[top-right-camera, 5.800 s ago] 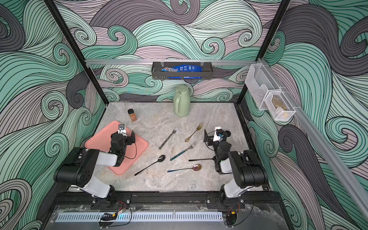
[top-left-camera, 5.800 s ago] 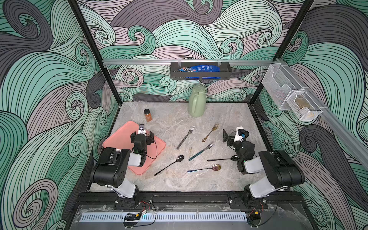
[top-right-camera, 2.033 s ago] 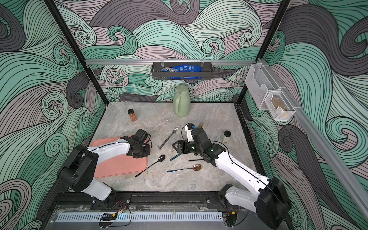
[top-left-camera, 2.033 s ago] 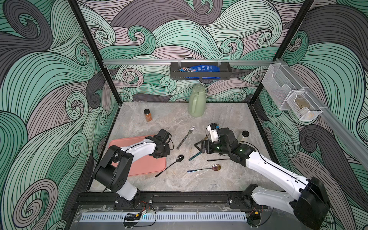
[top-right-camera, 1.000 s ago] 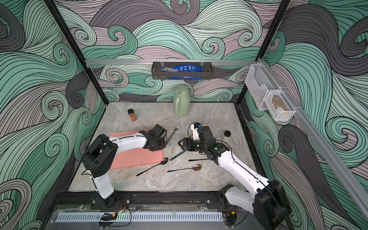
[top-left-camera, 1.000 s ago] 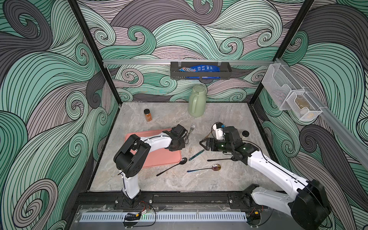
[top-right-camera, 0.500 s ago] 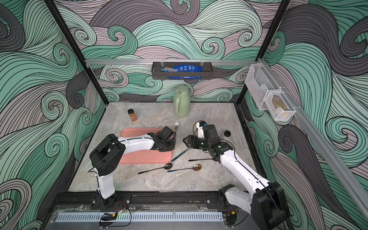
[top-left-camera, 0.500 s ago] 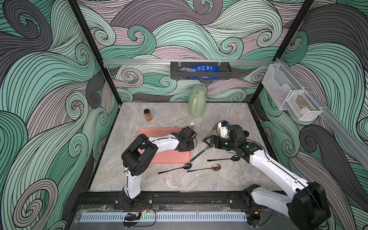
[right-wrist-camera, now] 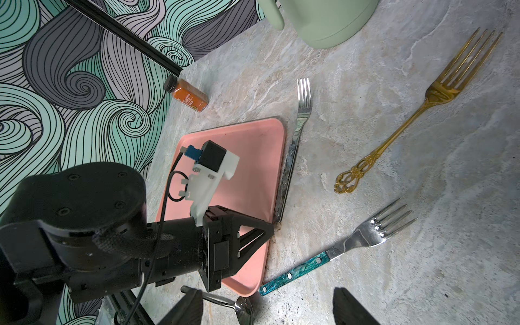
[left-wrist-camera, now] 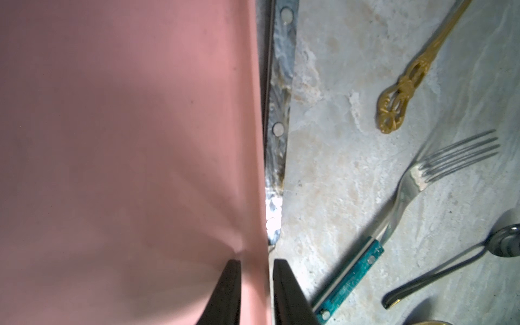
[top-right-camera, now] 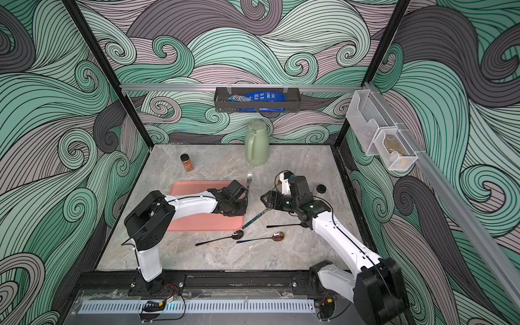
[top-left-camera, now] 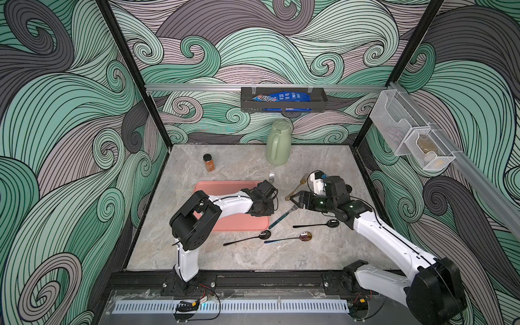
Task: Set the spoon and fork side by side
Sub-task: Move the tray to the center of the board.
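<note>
Tray (top-left-camera: 222, 187), pink, lies mid-table. Left gripper (left-wrist-camera: 256, 264) straddles the tray's rim on the side nearest the cutlery, jaws narrowly apart; whether they pinch it I cannot tell. Right gripper (right-wrist-camera: 267, 291) hovers, jaws spread wide, over the teal-handled fork (right-wrist-camera: 334, 251) beside the tray's corner. Black spoon (top-left-camera: 247, 239) and copper-bowled spoon (top-left-camera: 288, 239) lie just in front.

Green jug (top-left-camera: 278, 146) upright by rear wall; spice jar (top-left-camera: 208, 163) left of it; pink tray (top-left-camera: 225, 188) mid-table; blue packet (top-left-camera: 284, 97) in wall basket (top-left-camera: 319, 103).
</note>
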`<action>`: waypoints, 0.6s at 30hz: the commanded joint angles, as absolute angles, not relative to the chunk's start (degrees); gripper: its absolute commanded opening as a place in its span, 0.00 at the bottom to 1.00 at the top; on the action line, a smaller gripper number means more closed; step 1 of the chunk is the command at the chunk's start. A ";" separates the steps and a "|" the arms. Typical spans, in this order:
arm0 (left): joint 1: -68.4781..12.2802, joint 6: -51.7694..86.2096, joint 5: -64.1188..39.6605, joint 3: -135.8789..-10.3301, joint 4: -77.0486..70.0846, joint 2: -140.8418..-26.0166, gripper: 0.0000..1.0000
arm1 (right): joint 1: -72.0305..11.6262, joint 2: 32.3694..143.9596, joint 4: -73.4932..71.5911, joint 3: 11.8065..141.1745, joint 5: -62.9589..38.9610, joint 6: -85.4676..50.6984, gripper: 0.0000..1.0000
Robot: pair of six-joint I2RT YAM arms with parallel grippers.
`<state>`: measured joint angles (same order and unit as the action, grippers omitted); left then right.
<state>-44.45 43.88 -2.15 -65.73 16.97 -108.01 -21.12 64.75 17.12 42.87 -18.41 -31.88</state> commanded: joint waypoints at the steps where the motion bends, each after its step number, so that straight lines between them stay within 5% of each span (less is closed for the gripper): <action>1: -44.82 42.44 -1.67 -65.24 21.07 -108.15 0.23 | -20.75 63.51 18.15 44.58 -18.67 -30.94 0.78; 18: -48.35 47.32 -4.10 -70.84 16.31 -115.09 0.08 | -14.05 61.13 19.12 42.07 -22.15 -28.19 0.78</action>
